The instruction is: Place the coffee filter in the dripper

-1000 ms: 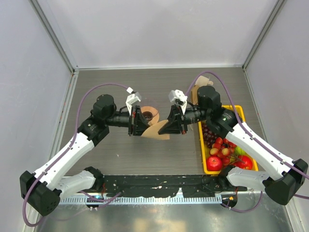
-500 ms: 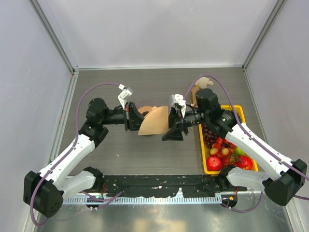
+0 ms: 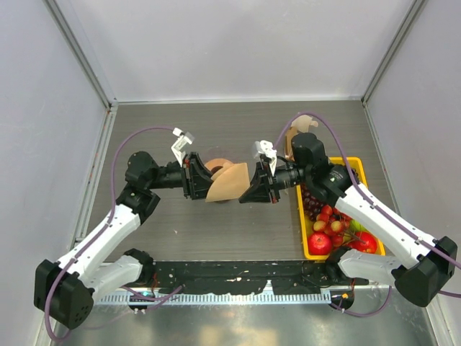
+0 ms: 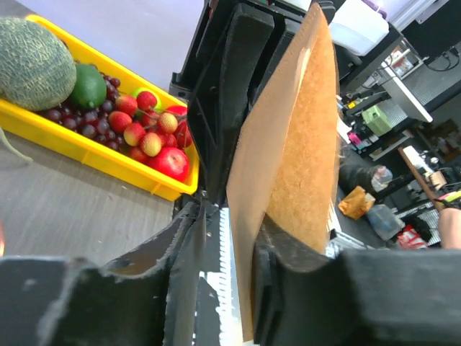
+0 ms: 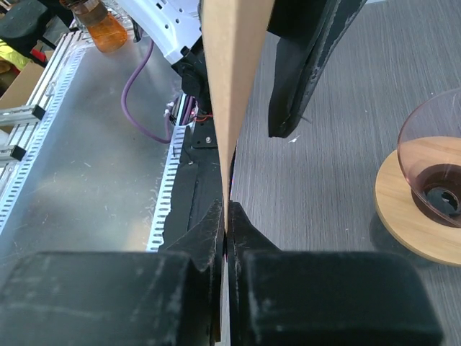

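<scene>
1. I see a yellow tray (image 3: 301,223) at the right of the overhead frame, filled with fruit (image 3: 320,243).
2. The dripper (image 3: 218,171) sits mid-frame.
3. The coffee filter (image 3: 229,184) is just below-right of it, pinched tight in the right gripper (image 5: 227,216). The left gripper (image 4: 234,216) has its fingers apart around the filter's other edge.

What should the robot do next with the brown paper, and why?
Probably the left hand should close on the coffee filter. The right hand pinches one edge, but the paper looks folded flat and the left fingers stand apart around it. With both hands gripping, they could spread it into a cone for the dripper nearby.
</scene>
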{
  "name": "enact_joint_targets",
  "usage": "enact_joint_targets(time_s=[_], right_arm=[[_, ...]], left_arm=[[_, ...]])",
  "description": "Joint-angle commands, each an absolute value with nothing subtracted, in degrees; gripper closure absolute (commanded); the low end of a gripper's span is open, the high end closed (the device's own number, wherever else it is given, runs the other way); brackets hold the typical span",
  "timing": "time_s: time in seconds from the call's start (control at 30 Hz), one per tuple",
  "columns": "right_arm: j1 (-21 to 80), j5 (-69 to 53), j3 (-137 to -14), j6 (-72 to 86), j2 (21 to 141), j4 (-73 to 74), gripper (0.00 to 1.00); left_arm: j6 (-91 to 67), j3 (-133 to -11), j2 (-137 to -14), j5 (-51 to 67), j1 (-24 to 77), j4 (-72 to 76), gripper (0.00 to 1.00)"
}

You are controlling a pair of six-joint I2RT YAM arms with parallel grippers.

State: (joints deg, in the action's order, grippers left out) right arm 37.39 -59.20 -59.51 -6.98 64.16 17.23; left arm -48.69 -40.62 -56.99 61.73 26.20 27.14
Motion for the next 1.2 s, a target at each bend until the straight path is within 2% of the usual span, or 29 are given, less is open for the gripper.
enact_joint_targets(time_s=[0.0,0.33,0.53,0.9,1.03,1.17], right_arm=[[37.5,-60.7,-60.6,-8.6,64.9,18.0,0.95],[42.1,-58.7,-63.1,-15.8,67.8,28.5,0.95],[43.9,-58.2,-62.9,-17.1,69.3,30.4,0.95],[45.3,-58.4,-62.8,-17.1,71.4,31.6,0.95],[45.7,-58.4,-63.5,-17.1,71.5,31.7,0.95],[45.7,-58.7,-64.6,-17.9,70.9,32.3,0.95]], left_arm=[[-40.9,-42.7,-54.6,63.4,26.5,19.3,0.61],[-24.6,-50.1,-54.4,62.1,28.9,-2.8,0.58],[-19.8,-52.6,-54.8,61.1,30.4,-7.8,0.54],[-8.0,-57.0,-56.6,56.4,34.4,-20.1,0.53],[-7.2,-57.5,-57.8,56.6,34.5,-22.1,0.57],[-6.9,-56.9,-58.6,56.8,34.5,-23.6,0.52]])
